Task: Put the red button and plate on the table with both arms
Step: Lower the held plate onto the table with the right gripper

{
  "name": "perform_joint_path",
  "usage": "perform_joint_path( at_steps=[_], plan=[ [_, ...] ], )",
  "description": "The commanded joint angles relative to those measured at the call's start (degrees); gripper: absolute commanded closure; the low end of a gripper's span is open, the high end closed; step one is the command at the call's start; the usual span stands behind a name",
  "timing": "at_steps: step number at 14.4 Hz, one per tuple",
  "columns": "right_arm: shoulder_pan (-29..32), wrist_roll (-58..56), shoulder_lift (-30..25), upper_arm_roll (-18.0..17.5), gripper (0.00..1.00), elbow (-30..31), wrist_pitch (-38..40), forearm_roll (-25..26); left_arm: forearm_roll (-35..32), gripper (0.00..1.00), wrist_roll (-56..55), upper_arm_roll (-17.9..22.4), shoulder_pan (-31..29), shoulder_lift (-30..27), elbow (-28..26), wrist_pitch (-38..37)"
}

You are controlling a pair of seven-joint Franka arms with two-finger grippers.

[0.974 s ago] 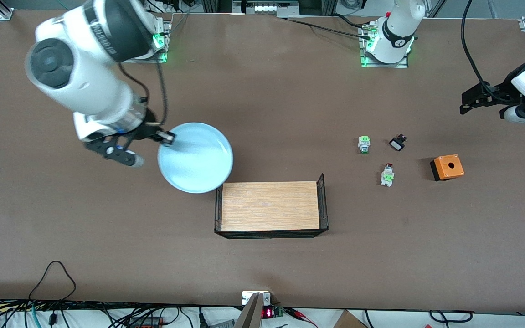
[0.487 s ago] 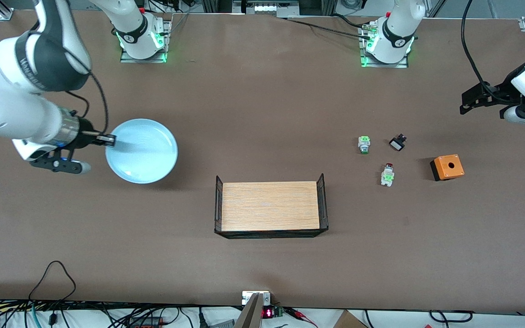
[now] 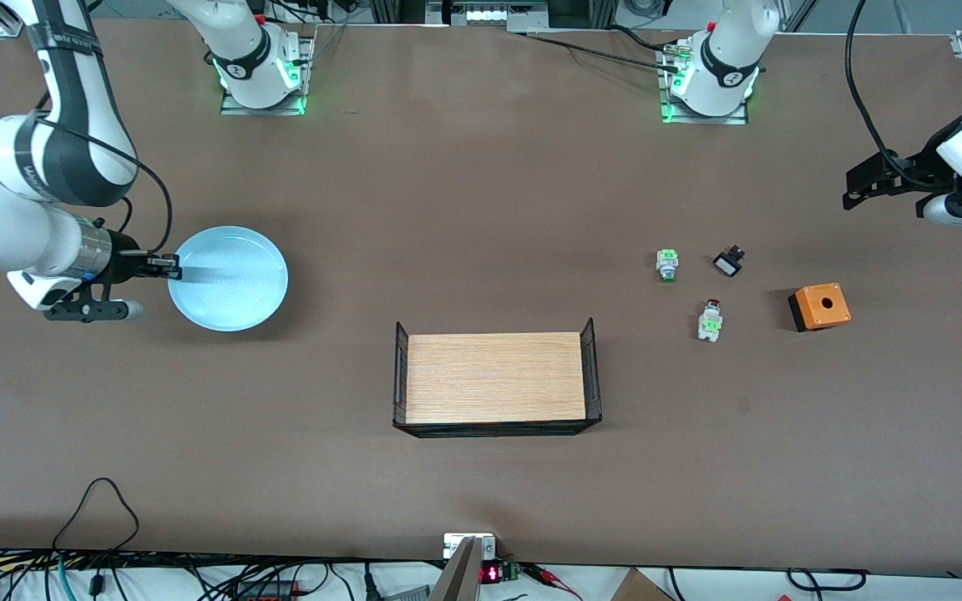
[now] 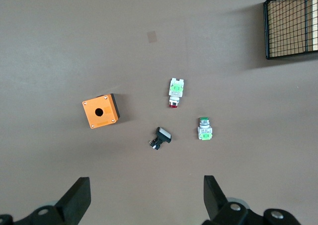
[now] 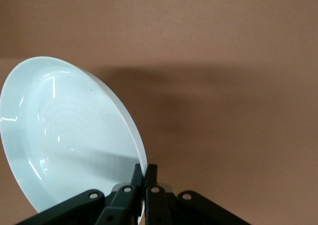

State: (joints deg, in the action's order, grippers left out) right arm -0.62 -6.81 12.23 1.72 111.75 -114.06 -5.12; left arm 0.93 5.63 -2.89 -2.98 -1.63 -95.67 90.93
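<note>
Fingers [image 5: 134,175] pinch round, glossy plate [image 3: 229,278] rim.

No word, label or brand is legible anywhere. One sign of writing is a small red lit display [image 3: 490,573] on a device at the tabletop [image 3: 481,492] edge nearest the front camera; its digits are too small to make out.

Table [image 3: 481,184] with tray [image 3: 496,378], buttons [image 3: 709,321]
</note>
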Motion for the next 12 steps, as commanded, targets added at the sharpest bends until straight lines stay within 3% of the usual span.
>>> perform_joint_path(
  at_steps=[1, 8, 12],
  plan=[
    [2.11, -5.76, -3.79, -1.02, 1.0, 7.85, -5.9, 0.37, 0.83, 0.0, 1.05, -0.01, -0.36, 0.93, 1.81, -1.28],
    [3.69, -8.3, -2.3, -1.11, 1.0, 18.93, -17.06, 0.37, 0.83, 0.0, 1.05, -0.1, -0.19, 0.93, 1.89, -1.28],
    [7.2, -15.94, 0.86, -1.11, 1.0, 19.38, -20.5, 0.37, 0.65, 0.0, 1.14, 0.34, -0.45, 1.37, 2.77, -1.19]
  ],
)
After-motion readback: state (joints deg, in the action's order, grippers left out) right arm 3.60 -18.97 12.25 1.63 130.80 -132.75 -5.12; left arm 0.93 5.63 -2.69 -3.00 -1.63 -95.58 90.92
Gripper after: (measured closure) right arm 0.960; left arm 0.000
